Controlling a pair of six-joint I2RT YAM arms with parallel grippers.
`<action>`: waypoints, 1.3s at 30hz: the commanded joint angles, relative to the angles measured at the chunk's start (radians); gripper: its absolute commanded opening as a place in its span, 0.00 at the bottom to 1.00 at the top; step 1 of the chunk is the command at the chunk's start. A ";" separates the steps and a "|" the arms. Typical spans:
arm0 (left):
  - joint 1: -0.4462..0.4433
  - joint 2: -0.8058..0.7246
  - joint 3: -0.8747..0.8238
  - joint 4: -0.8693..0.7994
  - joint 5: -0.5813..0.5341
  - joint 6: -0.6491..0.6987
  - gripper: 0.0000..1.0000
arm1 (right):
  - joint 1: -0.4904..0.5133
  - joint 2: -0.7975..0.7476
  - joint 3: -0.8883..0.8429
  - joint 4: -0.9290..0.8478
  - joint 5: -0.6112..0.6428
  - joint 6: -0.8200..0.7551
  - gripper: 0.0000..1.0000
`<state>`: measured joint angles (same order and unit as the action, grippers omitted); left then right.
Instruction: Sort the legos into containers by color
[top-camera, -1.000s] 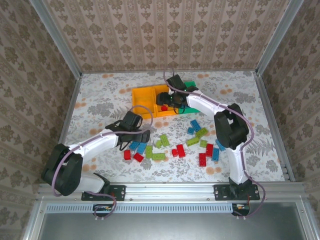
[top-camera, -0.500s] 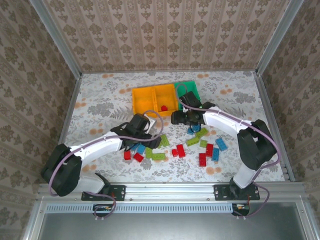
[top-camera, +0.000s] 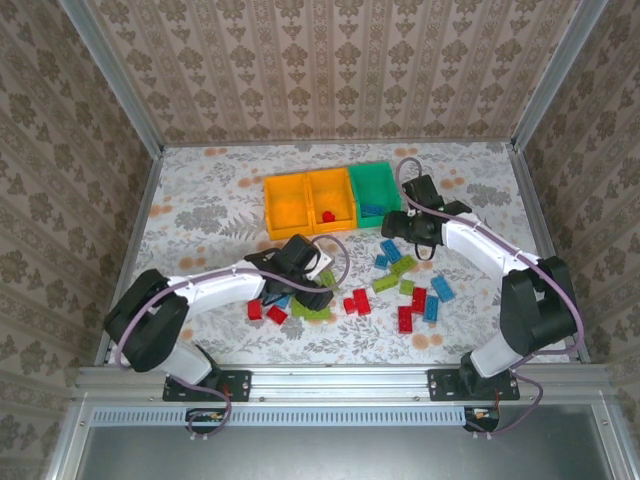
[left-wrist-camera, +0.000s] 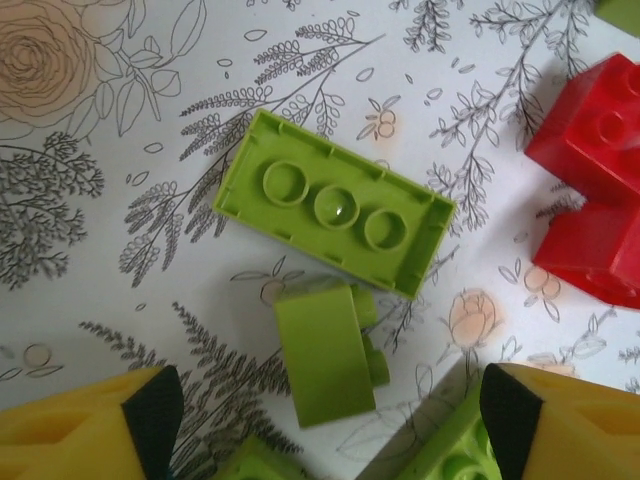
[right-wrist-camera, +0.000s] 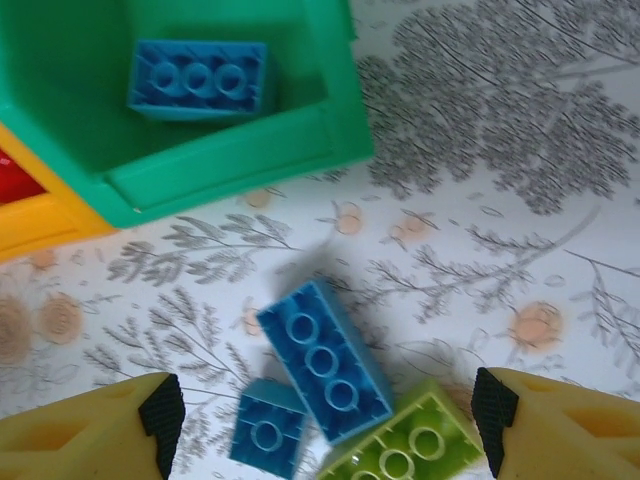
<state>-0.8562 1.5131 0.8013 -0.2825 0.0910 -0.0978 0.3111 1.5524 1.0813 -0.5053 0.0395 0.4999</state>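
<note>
Step in hand: pick-up phase on both sides, as I judge it. The left arm is set over lime green pieces, the right arm over blue ones.
Next move, left: lower and close on the small lime piece, then carry it to a bin. The far-left orange-yellow bin looks empty and is the likely home for lime.
Next move, right: descend onto a blue brick, then lift it into the green bin.
Desk: floral-printed surface carrying everything.
Containers: three open plastic bins joined in a row at mid-desk. The middle orange-yellow one holds a red brick; the green bin holds one blue studded brick.
Left jaws: open, empty, yellow fingertips wide apart.
Right jaws: open, empty, just beside the green bin.
Loose legos: red, blue and lime plastic bricks scattered on the near half of the desk.
Long lime green brick: underside up, just beyond the left jaws.
Long blue brick: on the desk between the right jaws, near a small blue brick.
Small lime green brick: on its side, between the left jaws, touching neither.
</note>
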 joint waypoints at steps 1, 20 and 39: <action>-0.003 0.039 0.041 -0.018 0.003 0.030 0.72 | -0.014 -0.025 -0.040 -0.067 0.033 -0.016 0.80; 0.078 -0.087 0.072 -0.048 -0.045 0.021 0.23 | -0.041 -0.063 -0.109 -0.064 0.033 -0.014 0.81; 0.494 0.181 0.554 -0.168 0.092 -0.064 0.24 | 0.052 0.116 -0.006 -0.027 0.020 -0.222 0.80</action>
<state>-0.3775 1.6390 1.3132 -0.3618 0.1326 -0.1074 0.3504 1.6241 1.0279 -0.5228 0.0490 0.3580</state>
